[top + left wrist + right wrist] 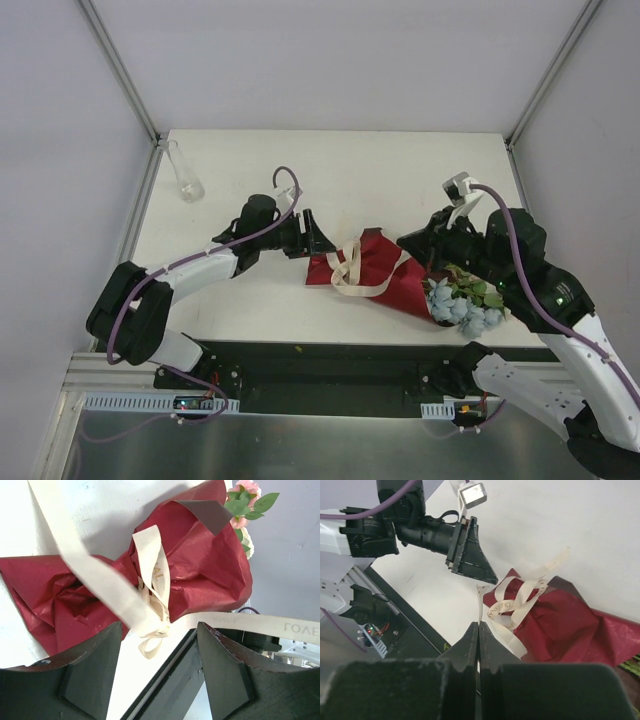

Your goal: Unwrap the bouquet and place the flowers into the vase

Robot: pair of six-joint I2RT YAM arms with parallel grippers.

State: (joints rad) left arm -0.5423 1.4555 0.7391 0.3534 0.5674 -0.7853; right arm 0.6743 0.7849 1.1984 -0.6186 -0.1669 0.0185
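The bouquet lay by the bench's near edge, its ribbon knotted. The left gripper gaped wide, empty; the right gripper pinched a ribbon tail. A pull might have jammed the knot or dragged the flowers overboard.

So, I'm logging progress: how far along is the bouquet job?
Done: little. The ribbon hangs in loose loops but is knotted round the bouquet. In hand: the right gripper is shut on a ribbon end, and the left gripper is open by the knot. Left: untie, strip the red paper, stand the flowers in the empty vase.
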